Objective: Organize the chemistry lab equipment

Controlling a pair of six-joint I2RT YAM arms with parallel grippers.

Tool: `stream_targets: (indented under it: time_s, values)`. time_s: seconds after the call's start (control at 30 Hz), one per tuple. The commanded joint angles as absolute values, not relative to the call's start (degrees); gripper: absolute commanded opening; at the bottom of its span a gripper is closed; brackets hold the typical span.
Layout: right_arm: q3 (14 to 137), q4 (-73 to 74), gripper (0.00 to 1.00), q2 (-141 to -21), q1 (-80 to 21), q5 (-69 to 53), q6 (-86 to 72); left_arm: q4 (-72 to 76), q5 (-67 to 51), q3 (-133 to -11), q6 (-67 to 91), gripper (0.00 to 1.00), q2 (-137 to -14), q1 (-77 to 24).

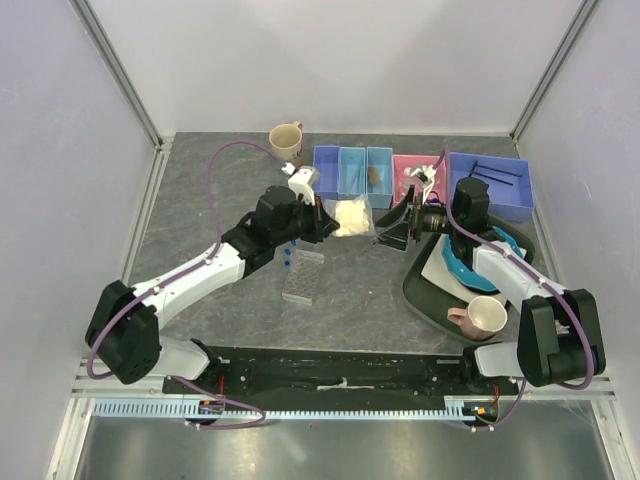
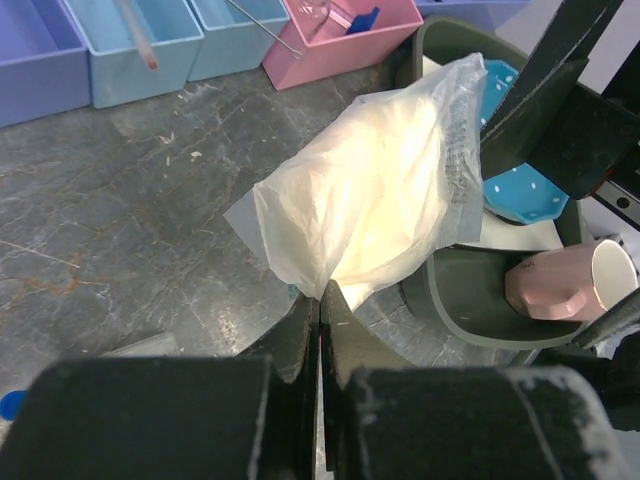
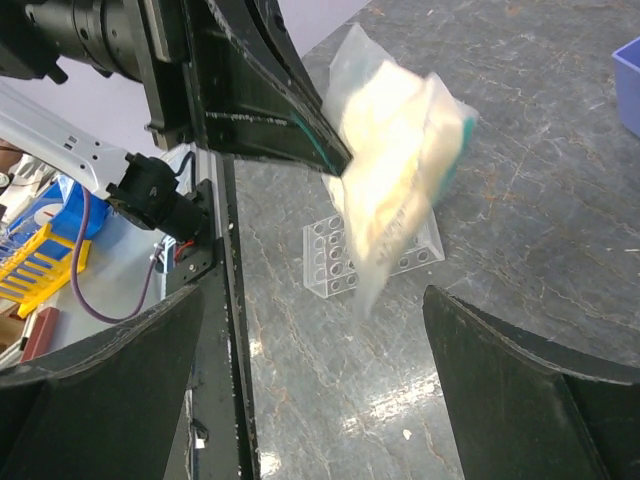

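Grey table, left jaws pinching powder bag, right jaws wide

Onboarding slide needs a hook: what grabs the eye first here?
The bag of pale powder, pinched aloft at centre by the shut left pincer. The right pincer gapes wide open facing it, and the clear tube rack lies on the table below.

The top camera is looking down from afar, while the wrist cameras, at 9 and 3 o'clock, are closely facing the shared bag of pale powder.
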State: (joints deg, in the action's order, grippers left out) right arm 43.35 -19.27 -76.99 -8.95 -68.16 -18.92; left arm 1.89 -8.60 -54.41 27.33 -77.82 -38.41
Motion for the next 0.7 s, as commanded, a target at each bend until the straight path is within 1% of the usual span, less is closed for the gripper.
stream_targets:
  time_s: [0.0, 0.27, 0.37, 0.47, 0.5, 0.53, 0.57, 0.6, 0.63, 0.67]
  values:
    - [42.6, -23.6, 0.98, -77.9, -9.9, -66.4, -22.8, 4.6, -5.0, -58.0, 25.6, 0.02, -79.5, -41.4]
    - [42.5, -23.0, 0.98, -79.5, -10.0, -63.5, -22.6, 6.3, -5.3, -57.3, 26.5, 0.02, -80.2, -43.9]
    - [42.5, -22.9, 0.95, -79.5, -10.0, -63.1, -22.1, 6.9, -5.5, -56.8, 27.0, 0.02, -80.4, -44.6]
    - [42.7, -22.9, 0.79, -80.0, -10.1, -63.4, -22.1, 7.2, -5.9, -56.4, 27.2, 0.02, -80.4, -44.9]
    - [42.9, -22.9, 0.65, -80.5, -10.0, -63.7, -22.1, 7.4, -6.0, -56.3, 27.2, 0.02, -80.6, -44.9]
    - [43.0, -22.9, 0.55, -80.8, -10.0, -64.5, -22.1, 7.5, -6.2, -56.3, 27.2, 0.02, -80.6, -45.0]
    - [43.2, -22.9, 0.36, -81.0, -10.0, -65.1, -22.2, 7.6, -6.2, -56.2, 27.3, 0.02, -80.7, -45.1]
    - [43.5, -22.8, 0.27, -81.4, -10.0, -65.4, -22.2, 7.6, -6.2, -56.2, 27.3, 0.02, -80.6, -45.1]
    - [43.9, -22.5, 0.21, -81.6, -10.0, -65.7, -22.1, 7.6, -6.3, -56.0, 27.3, 0.02, -80.5, -45.1]
    - [44.1, -22.2, 0.14, -81.7, -10.0, -66.2, -22.0, 7.6, -6.8, -55.7, 27.2, 0.04, -80.3, -45.1]
